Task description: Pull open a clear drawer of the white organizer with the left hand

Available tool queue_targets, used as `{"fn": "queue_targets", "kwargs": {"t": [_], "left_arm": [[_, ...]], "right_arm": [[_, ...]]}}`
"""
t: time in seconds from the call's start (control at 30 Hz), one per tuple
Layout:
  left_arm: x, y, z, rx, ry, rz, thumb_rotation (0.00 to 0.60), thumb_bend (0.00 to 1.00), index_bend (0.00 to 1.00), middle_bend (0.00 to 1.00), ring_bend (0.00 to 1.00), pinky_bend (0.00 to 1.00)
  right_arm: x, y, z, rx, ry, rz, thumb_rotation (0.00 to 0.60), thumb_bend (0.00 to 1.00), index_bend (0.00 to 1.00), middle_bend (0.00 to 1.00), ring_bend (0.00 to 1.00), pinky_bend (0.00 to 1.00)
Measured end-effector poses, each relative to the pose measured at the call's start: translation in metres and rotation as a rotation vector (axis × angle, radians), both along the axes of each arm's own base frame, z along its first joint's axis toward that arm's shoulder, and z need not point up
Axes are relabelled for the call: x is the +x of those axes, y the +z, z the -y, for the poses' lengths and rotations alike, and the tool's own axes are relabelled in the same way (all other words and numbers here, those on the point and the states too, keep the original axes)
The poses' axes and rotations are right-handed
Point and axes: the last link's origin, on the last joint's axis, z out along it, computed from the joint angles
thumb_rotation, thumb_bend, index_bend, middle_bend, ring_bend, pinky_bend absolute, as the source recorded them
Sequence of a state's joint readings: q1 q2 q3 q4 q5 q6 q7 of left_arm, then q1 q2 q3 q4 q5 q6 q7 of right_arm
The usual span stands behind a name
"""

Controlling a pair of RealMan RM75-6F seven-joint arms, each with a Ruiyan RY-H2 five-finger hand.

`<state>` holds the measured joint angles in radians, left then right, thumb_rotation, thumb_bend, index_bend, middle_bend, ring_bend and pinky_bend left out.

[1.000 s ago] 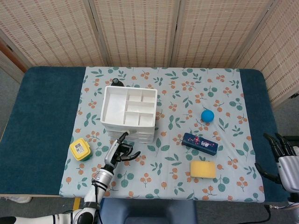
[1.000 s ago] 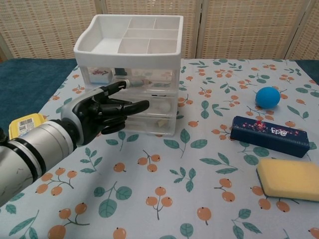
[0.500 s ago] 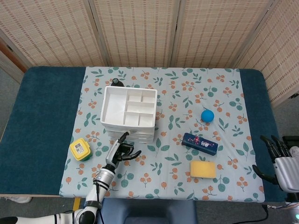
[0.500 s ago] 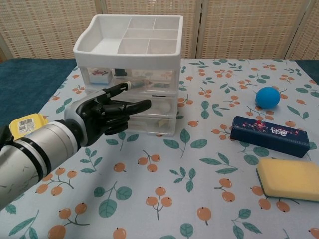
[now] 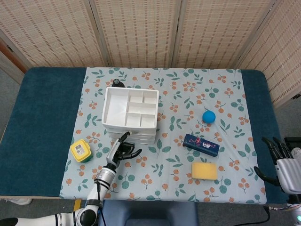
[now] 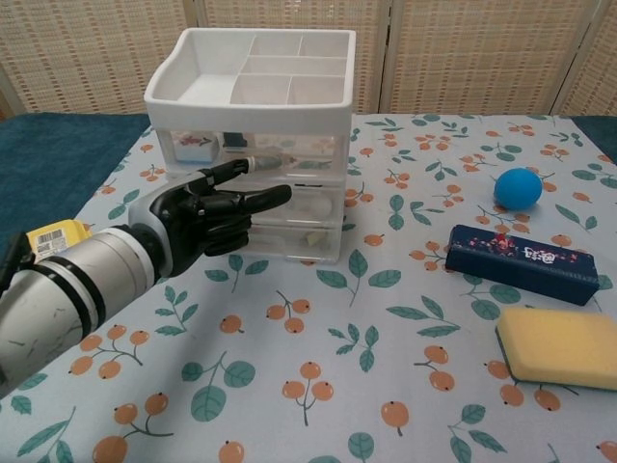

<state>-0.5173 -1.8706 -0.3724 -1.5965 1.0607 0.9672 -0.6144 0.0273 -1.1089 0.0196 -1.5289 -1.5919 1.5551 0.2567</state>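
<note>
The white organizer point(image 5: 130, 113) stands on the floral cloth, an open divided tray on top point(image 6: 251, 82) and clear drawers point(image 6: 299, 183) stacked below, all pushed in. My left hand point(image 6: 198, 222) is right at the drawer fronts. One fingertip point(image 6: 253, 162) reaches the upper drawer face and the thumb points along the middle drawer, while the other fingers are curled and hold nothing. From the head view the left hand point(image 5: 121, 153) sits just below the organizer's front edge. My right hand point(image 5: 284, 162) hangs off the table's right edge with fingers spread.
A yellow box point(image 5: 81, 150) lies left of my left hand. A blue ball point(image 5: 209, 117), a dark blue case point(image 5: 201, 145) and a yellow sponge point(image 5: 204, 171) lie to the right. A black object point(image 5: 117, 83) sits behind the organizer.
My left hand has crept forward and slightly up, closing on the drawer fronts. The right hand has sunk a little lower at the table edge.
</note>
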Motion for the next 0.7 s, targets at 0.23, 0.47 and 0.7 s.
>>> {"fn": "queue_targets", "kwargs": {"t": [0.23,0.47,0.7], "left_arm": [[0.000,-0.001,-0.001,-0.005,0.000,0.000,0.600,0.21,0.31,0.94,1.00,1.00],[0.000,-0.003,0.005,-0.012,-0.010,0.001,0.600,0.21,0.33,0.94,1.00,1.00],[-0.001,-0.003,0.011,-0.020,-0.016,0.008,0.600,0.21,0.33,0.94,1.00,1.00]], "right_arm": [[-0.001,0.000,0.000,-0.001,-0.002,-0.001,0.600,0.29,0.00,0.13,0.01,0.07],[-0.001,0.000,0.000,-0.003,-0.002,-0.001,0.600,0.29,0.00,0.13,0.01,0.07],[-0.001,0.000,0.000,-0.003,-0.002,-0.002,0.600,0.29,0.00,0.13,0.01,0.07]]}}
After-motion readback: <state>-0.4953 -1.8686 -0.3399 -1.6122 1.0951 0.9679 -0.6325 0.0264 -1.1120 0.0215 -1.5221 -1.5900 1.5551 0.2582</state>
